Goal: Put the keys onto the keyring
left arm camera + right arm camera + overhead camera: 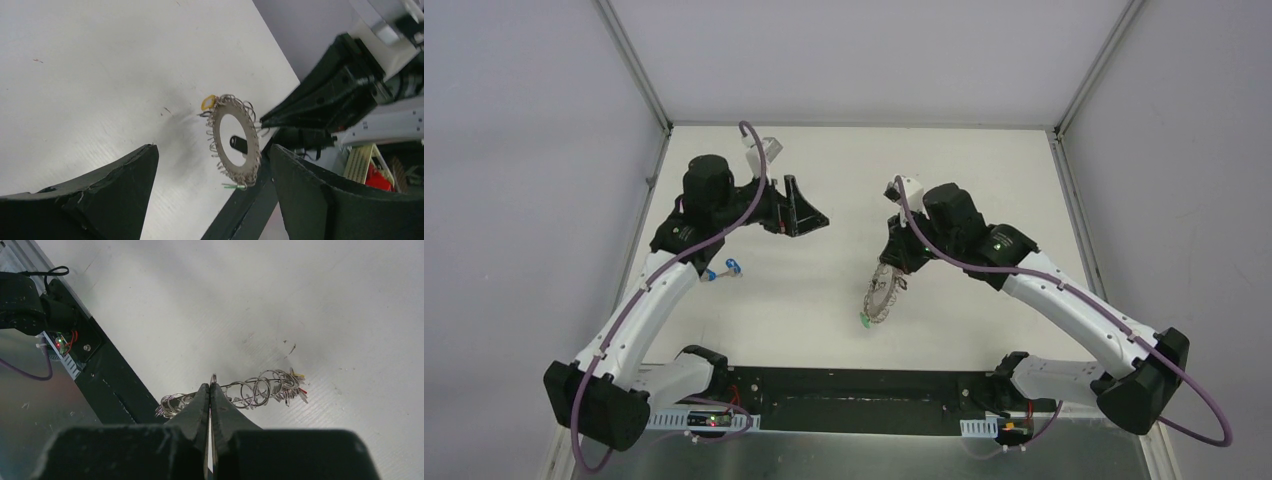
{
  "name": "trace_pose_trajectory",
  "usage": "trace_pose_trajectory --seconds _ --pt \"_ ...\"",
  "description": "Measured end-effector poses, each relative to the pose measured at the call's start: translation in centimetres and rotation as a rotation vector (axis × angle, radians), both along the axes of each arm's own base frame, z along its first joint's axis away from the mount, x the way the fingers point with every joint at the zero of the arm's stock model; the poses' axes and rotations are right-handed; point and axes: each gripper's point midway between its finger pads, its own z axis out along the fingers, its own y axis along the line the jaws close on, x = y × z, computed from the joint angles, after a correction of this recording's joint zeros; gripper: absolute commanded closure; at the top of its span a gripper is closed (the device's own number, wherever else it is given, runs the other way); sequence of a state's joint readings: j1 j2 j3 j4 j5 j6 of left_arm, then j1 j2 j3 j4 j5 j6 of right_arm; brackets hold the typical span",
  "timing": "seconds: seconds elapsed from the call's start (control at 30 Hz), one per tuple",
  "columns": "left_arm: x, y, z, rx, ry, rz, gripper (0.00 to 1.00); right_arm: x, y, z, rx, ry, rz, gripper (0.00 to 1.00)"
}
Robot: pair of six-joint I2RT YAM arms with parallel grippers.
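**A:** Between the two grippers, how much room is there?

**B:** Plenty. Bare white table (pixel 844 150) runs from there to the back. Grey walls (pixel 524 150) close off the left, right and far sides, and a black rail (pixel 854 385) lines the near edge.

**A:** And the left gripper (pixel 212 150)?

**B:** Its fingers are spread wide with nothing between them. It faces the ring, well apart from it.

**A:** Where's the keyring (pixel 886 290)?

**B:** Right of centre, near the rail and hanging upright in the air. The right gripper (pixel 210 390) is pinched tight on its rim.

**A:** What's on it?

**B:** A green key (pixel 864 322) at the low end, a yellow tag (pixel 208 102) on the rim, and a black key (pixel 239 144) seen through the hole. A blue-headed key (pixel 732 267) lies loose beside the left arm.
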State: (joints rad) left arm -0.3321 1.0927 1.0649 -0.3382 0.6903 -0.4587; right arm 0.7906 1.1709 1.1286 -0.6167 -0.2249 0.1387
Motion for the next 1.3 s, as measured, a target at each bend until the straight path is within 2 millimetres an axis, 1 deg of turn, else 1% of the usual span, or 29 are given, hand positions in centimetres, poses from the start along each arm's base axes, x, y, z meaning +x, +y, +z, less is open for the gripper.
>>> trace_pose_trajectory --seconds 0.03,0.1,0.2,0.27,0.33,0.43,0.5,0.6,0.67,0.73,0.83,0.93,1.03,1.17,1.3 --pt "-0.6 0.0 -0.1 -0.005 -0.017 -0.019 0.17 -0.1 0.0 -0.2 -0.003 0.001 0.008 1.00" --pt "-2.1 -0.2 -0.7 -0.018 -0.069 -0.081 0.17 -0.5 0.0 -0.9 -0.006 0.002 0.035 1.00" --pt "-3.9 -0.7 -1.8 -0.046 -0.144 -0.185 0.17 -1.0 0.0 -1.6 -0.004 -0.007 0.075 1.00" --pt "-5.0 -0.9 -2.6 -0.064 -0.192 -0.240 0.16 -1.5 0.0 -1.9 0.002 -0.028 0.123 1.00" --pt "-5.9 -1.0 -2.9 -0.082 -0.248 -0.287 0.15 -2.0 -0.1 -1.9 0.011 -0.058 0.166 1.00" --pt "-6.9 -1.2 -1.9 -0.106 -0.350 -0.328 0.15 -2.3 -0.3 -1.4 0.035 -0.123 0.199 1.00" --pt "-7.5 -1.4 -0.7 -0.120 -0.432 -0.351 0.16 -2.3 -0.4 -0.9 0.045 -0.156 0.210 1.00" --pt "-8.4 -1.8 0.8 -0.139 -0.520 -0.380 0.17 -1.5 -0.5 -0.4 0.027 -0.238 0.227 1.00" --pt "-8.8 -2.1 1.2 -0.147 -0.544 -0.393 0.18 -0.8 -0.6 -0.4 -0.006 -0.272 0.236 1.00" --pt "-8.9 -2.3 1.2 -0.150 -0.551 -0.395 0.18 -0.1 -0.4 -0.7 -0.036 -0.292 0.245 1.00" --pt "-9.0 -2.4 0.7 -0.150 -0.545 -0.387 0.19 0.4 0.1 -1.9 -0.082 -0.292 0.272 1.00" --pt "-9.1 -2.4 0.3 -0.147 -0.542 -0.376 0.20 -0.5 1.0 -3.3 -0.114 -0.275 0.329 1.00" --pt "-9.3 -2.2 0.0 -0.146 -0.547 -0.360 0.21 -2.8 2.0 -4.8 -0.113 -0.251 0.416 1.00" --pt "-9.9 -1.9 -0.4 -0.145 -0.560 -0.357 0.21 -5.3 2.4 -6.8 -0.089 -0.182 0.491 1.00" --pt "-10.1 -1.8 -1.0 -0.135 -0.553 -0.359 0.23 -6.5 2.7 -8.1 -0.062 -0.095 0.502 1.00"
